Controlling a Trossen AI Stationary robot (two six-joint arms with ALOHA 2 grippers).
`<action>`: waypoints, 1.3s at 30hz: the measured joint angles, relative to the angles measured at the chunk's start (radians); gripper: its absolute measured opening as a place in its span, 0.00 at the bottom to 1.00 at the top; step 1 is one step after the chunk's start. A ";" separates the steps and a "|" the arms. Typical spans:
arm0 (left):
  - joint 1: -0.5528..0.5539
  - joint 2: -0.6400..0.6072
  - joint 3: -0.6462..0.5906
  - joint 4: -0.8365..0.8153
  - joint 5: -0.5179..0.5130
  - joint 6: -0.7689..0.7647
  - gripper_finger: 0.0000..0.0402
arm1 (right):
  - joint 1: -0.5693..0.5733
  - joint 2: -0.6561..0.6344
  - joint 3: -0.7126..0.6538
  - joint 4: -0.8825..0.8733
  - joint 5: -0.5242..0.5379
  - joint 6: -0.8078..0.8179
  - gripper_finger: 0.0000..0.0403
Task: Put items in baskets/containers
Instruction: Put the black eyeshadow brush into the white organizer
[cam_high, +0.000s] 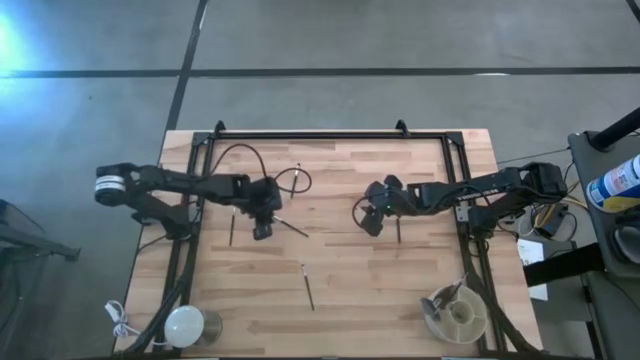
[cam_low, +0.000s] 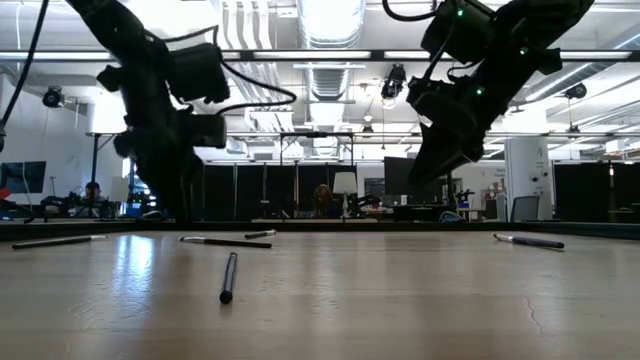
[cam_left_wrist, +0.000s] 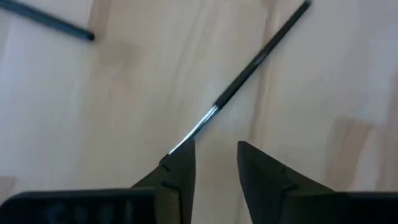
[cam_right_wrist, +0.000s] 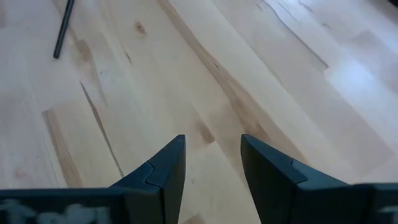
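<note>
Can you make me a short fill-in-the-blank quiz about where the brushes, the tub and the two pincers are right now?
1. The round tub sits near the table corner on the ____ arm's side.
2. The left pincer is open, low over a thin ____ lying on the wood.
3. The right pincer is open and holds ____.
4. The brush lying alone mid-table is ____ the tub.

Missing words: right; brush; nothing; outside
</note>
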 joint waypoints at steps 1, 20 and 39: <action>0.000 0.004 -0.001 -0.009 -0.011 0.019 0.28 | 0.000 0.000 0.000 0.004 0.000 -0.008 0.37; 0.022 0.109 -0.011 0.002 -0.109 0.148 0.27 | 0.000 -0.001 -0.001 0.038 0.001 -0.038 0.37; 0.013 0.003 0.067 0.007 -0.062 0.044 0.00 | 0.007 0.013 -0.001 0.192 -0.118 -0.036 0.37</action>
